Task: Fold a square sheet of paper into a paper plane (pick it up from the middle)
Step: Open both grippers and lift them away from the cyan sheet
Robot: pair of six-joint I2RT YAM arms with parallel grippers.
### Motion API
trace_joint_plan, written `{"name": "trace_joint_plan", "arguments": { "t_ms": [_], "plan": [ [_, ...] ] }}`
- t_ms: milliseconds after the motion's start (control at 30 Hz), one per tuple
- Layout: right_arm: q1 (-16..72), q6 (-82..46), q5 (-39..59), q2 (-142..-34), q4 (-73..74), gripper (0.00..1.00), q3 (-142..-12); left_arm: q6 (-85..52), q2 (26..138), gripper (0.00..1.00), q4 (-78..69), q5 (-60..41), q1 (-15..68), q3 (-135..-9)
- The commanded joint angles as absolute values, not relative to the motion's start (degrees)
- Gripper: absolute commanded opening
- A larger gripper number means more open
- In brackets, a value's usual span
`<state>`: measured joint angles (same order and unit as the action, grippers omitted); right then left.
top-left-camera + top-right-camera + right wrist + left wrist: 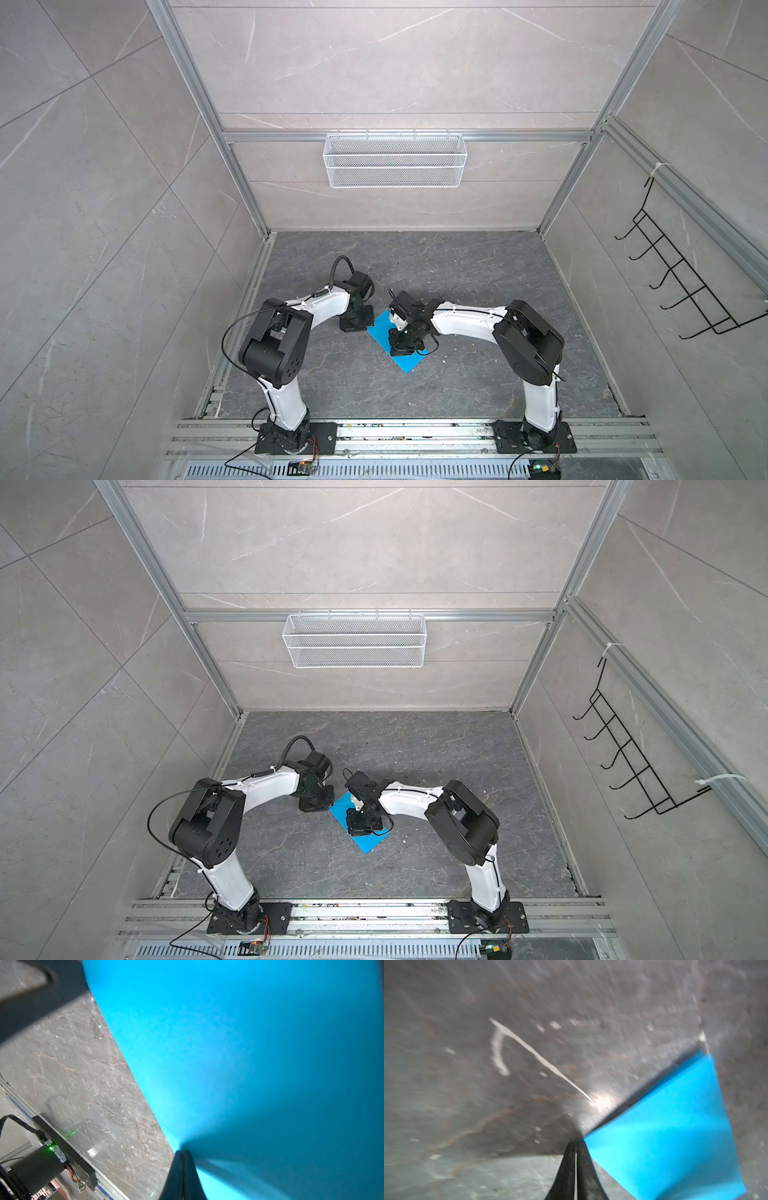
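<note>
Lower middle in both top views: left gripper (576, 1145) squeezed fully together, tips right at a corner of the square sheet of paper (379, 329) lying on the dark table (478, 291). Just right of that, right gripper (182, 1153) also clamped tight, midway along the sheet's long edge. Can't tell if either actually pinches paper.
</note>
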<state>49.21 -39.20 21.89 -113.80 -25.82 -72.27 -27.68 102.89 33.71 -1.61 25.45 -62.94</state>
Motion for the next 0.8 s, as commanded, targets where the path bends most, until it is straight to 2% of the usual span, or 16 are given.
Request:
{"name": "trace_joint_plan", "arguments": {
  "t_ms": [0,133,267,333,400,500,633,767],
  "plan": [
    [49.4,-39.0,20.4,-115.4,-26.8,0.06,-70.9,-25.6,104.1,0.11,37.6,4.0,23.5,-65.2],
    [48.4,-39.1,21.7,-111.9,-22.6,0.08,-71.1,-26.7,99.0,0.13,36.8,2.2,22.3,-66.3],
    [47.1,-40.6,23.5,-106.8,-15.7,0.14,-68.9,-32.4,91.5,0.20,34.8,-0.8,22.6,-62.9],
    [46.1,-40.6,23.2,-104.1,-13.7,0.19,-67.3,-36.9,87.5,0.27,32.4,-3.0,22.7,-59.0],
    [44.8,-39.5,21.8,-101.2,-13.3,0.31,-65.6,-42.3,83.4,0.31,27.9,-6.8,23.1,-53.9],
    [42.6,-36.7,19.4,-99.3,-15.9,0.42,-64.1,-49.9,79.5,0.43,21.4,-10.5,24.3,-47.1],
    [38.8,-34.0,18.1,-98.2,-18.3,0.50,-61.2,-56.0,78.8,0.51,16.0,-11.0,27.7,-42.8],
    [35.4,-33.7,19.7,-97.3,-17.4,0.57,-57.8,-58.1,82.2,0.52,14.8,-10.1,29.7,-43.3]
  ]
}}
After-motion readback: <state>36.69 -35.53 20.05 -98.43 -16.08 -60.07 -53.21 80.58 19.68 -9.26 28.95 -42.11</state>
